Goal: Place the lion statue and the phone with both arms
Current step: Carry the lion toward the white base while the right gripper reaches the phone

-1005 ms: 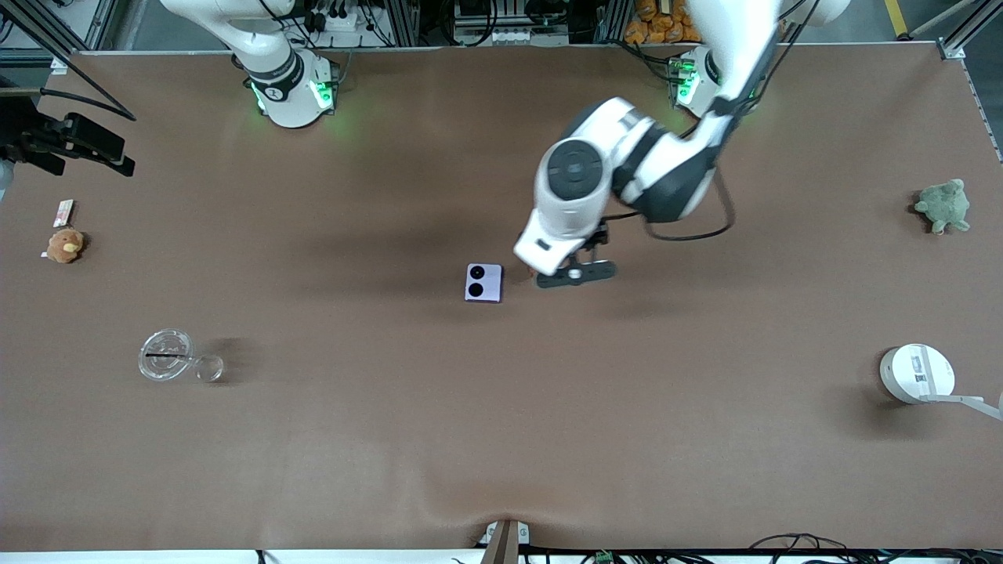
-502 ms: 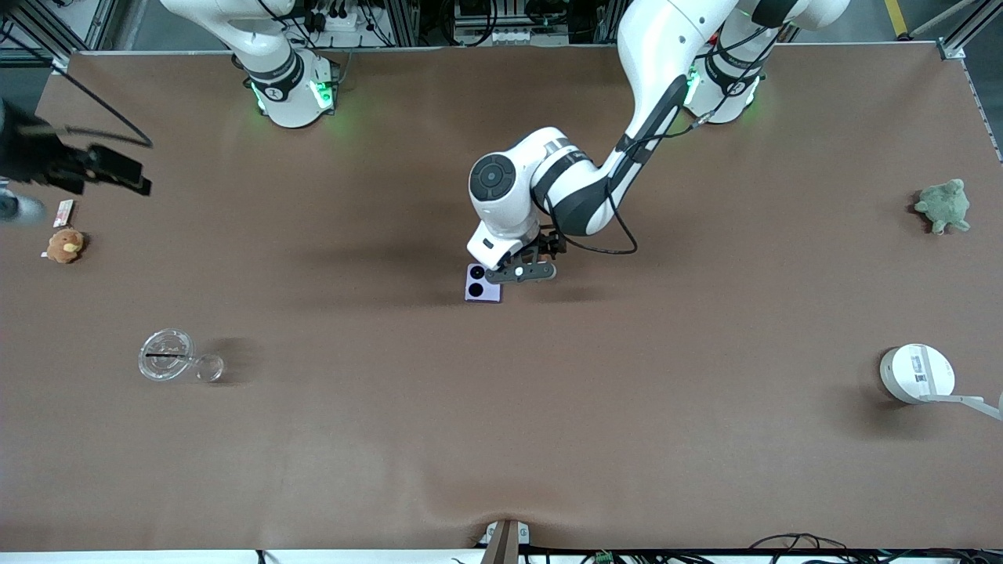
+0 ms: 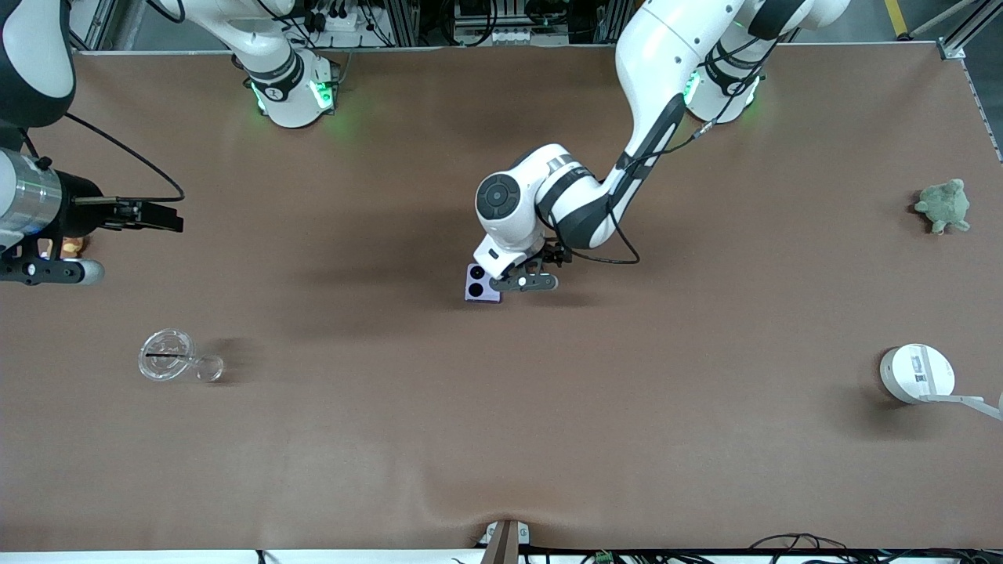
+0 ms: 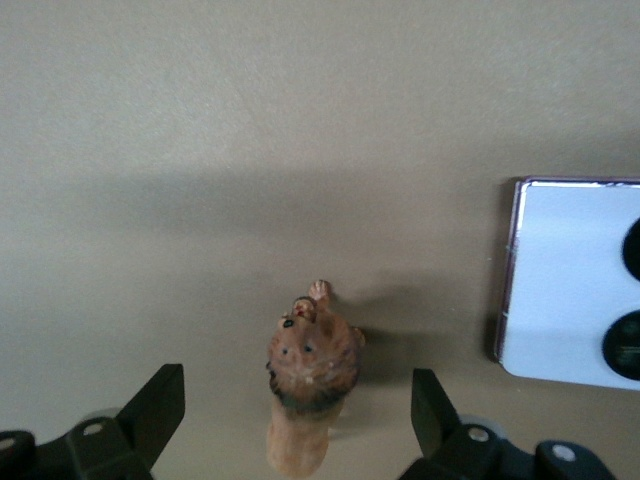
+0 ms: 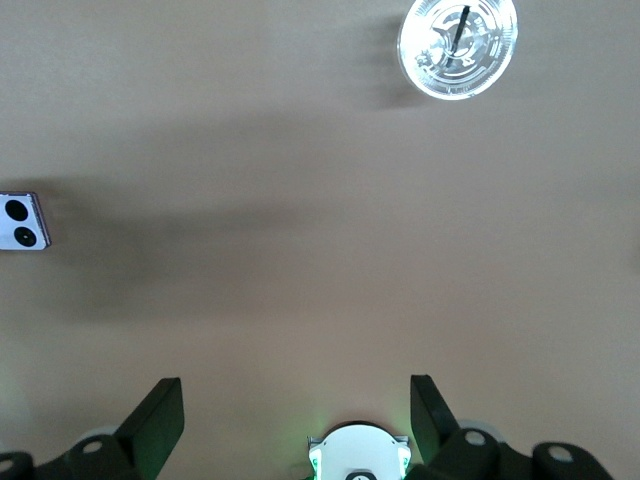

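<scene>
Left end effector (image 4: 295, 430) is spread wide and low over the tabletop (image 3: 501, 407), fingers either side of the lion statue (image 4: 305, 385) with clear gaps, nothing gripped. The lion statue stands on the tabletop just beside the phone (image 4: 570, 280), toward the left arm's end of it, not touching. Judged step: grasping the lion. For a clean pick, the descent should be finished with the figurine centred between the fingers, closure made across the narrow body rather than head to tail, and the finger on the phone side kept off the phone edge so the phone is not nudged. The piece is small and hard-looking, so a slip or tip-over is likely if contact is off-centre. Right end effector (image 5: 290, 430) is also spread and empty, held high over the right arm's end of the tabletop; that arm is coming down and further in over the table. The lion is seen only in the left wrist view; in the front view it is hidden under the left end effector (image 3: 523, 282), with only the phone (image 3: 478, 286) partly visible. The right wrist view shows the phone (image 5: 22, 221) and a clear stemmed glass-like object, no lion.
</scene>
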`<state>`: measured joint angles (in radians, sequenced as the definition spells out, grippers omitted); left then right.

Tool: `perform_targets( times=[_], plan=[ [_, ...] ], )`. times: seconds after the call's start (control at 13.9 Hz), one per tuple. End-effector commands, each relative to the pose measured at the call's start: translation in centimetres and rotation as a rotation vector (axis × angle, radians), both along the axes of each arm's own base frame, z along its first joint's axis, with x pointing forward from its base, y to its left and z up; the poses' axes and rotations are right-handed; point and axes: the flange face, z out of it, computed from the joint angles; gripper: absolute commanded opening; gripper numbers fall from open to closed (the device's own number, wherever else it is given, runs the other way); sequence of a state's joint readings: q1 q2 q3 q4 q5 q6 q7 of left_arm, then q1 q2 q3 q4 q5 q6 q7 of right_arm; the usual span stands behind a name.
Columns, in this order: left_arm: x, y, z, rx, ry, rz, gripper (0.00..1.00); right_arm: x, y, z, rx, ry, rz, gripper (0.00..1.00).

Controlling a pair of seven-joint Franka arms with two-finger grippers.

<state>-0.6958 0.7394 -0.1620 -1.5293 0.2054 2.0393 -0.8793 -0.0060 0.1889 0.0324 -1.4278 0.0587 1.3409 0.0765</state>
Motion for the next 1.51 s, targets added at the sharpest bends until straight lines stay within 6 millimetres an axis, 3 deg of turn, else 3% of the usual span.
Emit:
perform_targets(
  times=[0.0, 0.07, 0.14, 0.22, 0.65, 0.86, 0.93, 1.15, 1.29, 1.44],
  plan=[
    [0.1, 0.0, -0.5, -0.001, 0.0, -0.016, 0.97, -0.3, 3.0, 0.8, 0.002, -0.012, 0.014, 1.0],
    [0.0, -0.1, -0.7, 0.0, 0.003, -0.013, 0.72, -0.2, 4.2, 0.9, 0.005, -0.025, 0.002, 1.0],
    [0.0, -0.1, -0.7, 0.0, 0.004, -0.01, 0.25, -0.1, 4.8, 1.0, 0.014, -0.031, -0.029, 1.0],
    [0.0, -0.1, -0.6, -0.001, 0.002, -0.006, 0.0, -0.1, 5.4, 1.0, 0.025, -0.032, -0.05, 1.0],
    [0.0, 0.2, -0.4, 0.005, 0.004, 0.005, 0.0, 0.6, 8.8, -0.5, 0.079, -0.03, -0.053, 1.0],
    [1.2, 0.7, 1.4, -0.019, 0.001, 0.048, 0.0, 1.1, 11.0, -1.2, 0.077, -0.043, -0.102, 1.0],
    [2.5, 1.8, 2.9, -0.03, -0.006, 0.079, 0.0, 1.2, 12.3, -1.7, 0.075, -0.046, -0.102, 1.0],
    [7.1, 6.4, 11.3, -0.071, -0.075, 0.175, 0.0, 1.5, 15.4, -3.1, 0.065, -0.055, -0.122, 1.0],
    [9.7, 10.3, 14.7, -0.07, -0.098, 0.244, 0.0, 1.7, 18.0, -4.7, 0.06, -0.057, -0.122, 1.0],
    [12.9, 16.3, 18.1, -0.059, -0.112, 0.336, 0.0, 2.0, 20.8, -6.5, 0.055, -0.068, -0.141, 1.0]
  ],
)
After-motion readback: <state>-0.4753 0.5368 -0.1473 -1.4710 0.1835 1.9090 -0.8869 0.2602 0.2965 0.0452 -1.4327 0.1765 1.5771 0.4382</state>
